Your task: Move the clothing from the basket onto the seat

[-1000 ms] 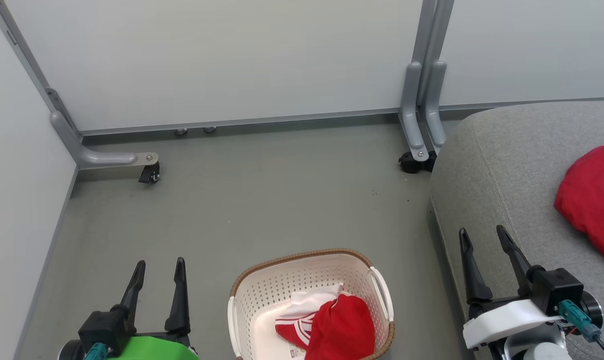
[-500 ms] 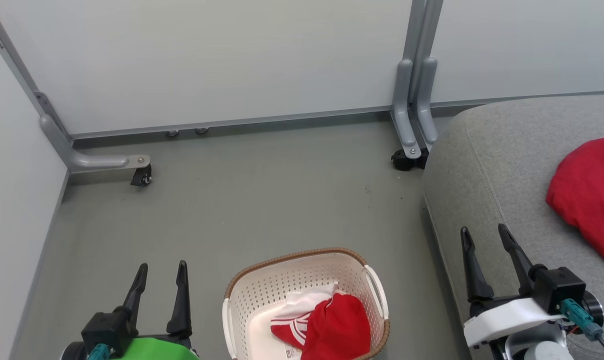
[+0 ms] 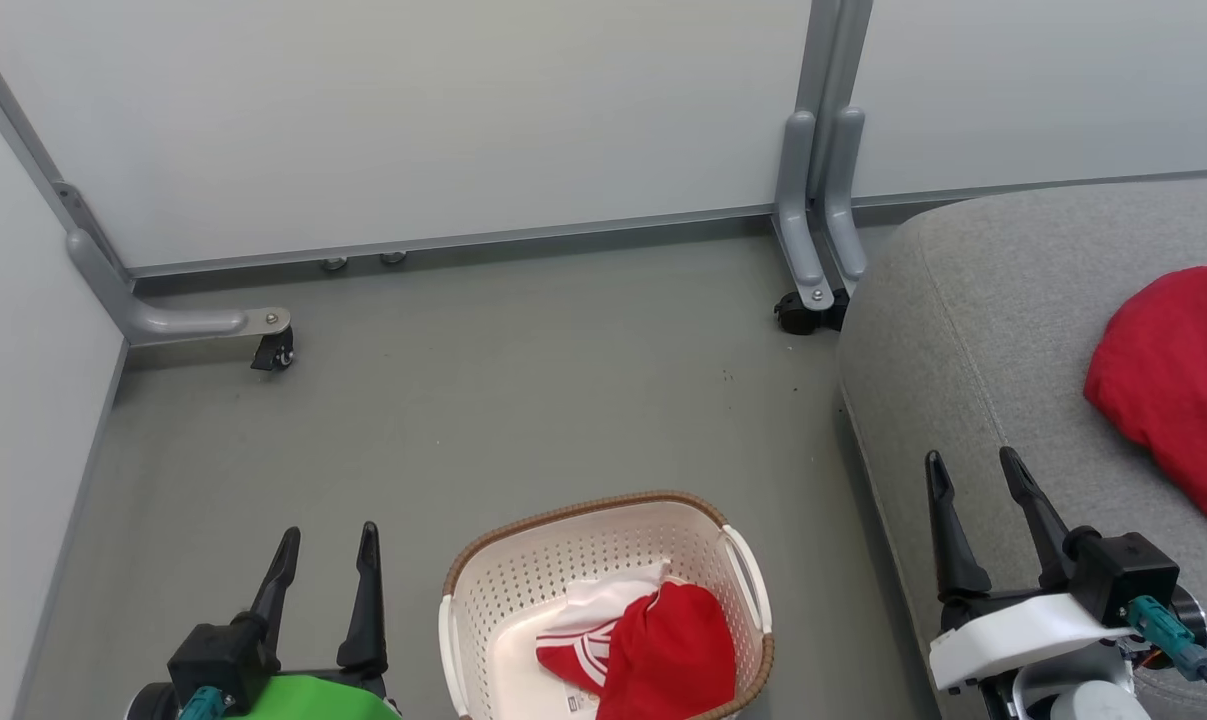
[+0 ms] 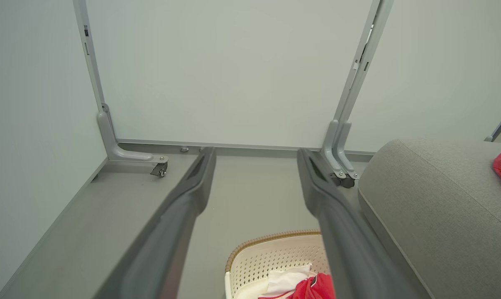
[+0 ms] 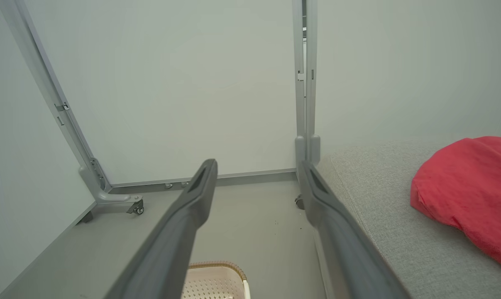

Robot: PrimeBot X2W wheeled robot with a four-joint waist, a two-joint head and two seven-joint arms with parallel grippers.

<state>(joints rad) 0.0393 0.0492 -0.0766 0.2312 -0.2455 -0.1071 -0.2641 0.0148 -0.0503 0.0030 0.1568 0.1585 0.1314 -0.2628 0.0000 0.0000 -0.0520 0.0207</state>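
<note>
The cream basket with a brown rim stands on the floor at the bottom centre, also in the left wrist view. Inside it lies a red garment with white trim. A plain red garment rests on the grey couch at the right, seen too in the right wrist view. My left gripper is open and empty, left of the basket. My right gripper is open and empty over the couch's near edge.
Pale partition panels close off the back and left. Their grey feet on castors stand on the floor at the left and beside the couch's corner. Grey floor stretches between the basket and the panels.
The head view has shifted: everything slid slightly left and the basket sits at about the same height in the picture. Both grippers keep their open pose, and the garments lie as before.
</note>
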